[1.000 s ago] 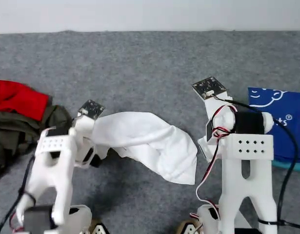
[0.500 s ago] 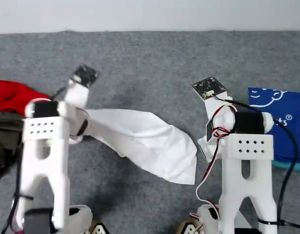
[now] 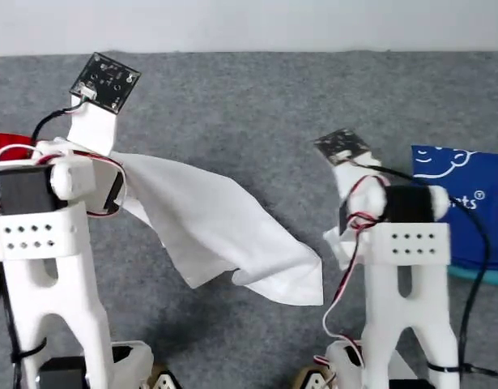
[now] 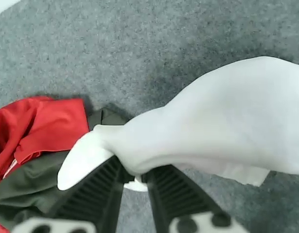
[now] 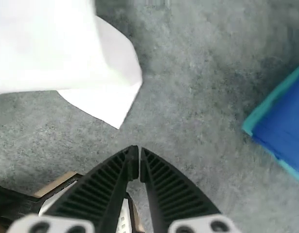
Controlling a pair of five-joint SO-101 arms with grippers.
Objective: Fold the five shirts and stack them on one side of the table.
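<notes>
A white shirt [image 3: 220,235] was gripped at one edge by the left tool [image 4: 134,178] and held raised, its far end lying on the grey desk [image 3: 257,113]. The right tool [image 5: 136,162] was clenched on nothing, between it and a blue shirt [image 3: 467,203]. A red shirt [image 4: 42,126] and an olive shirt [image 4: 23,184] were heaped together on the left.

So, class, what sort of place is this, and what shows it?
Likely a robot test bench, not a laundry: a grey carpeted tabletop, two white plastic robot arms, a white cloth shirt held by one.
</notes>
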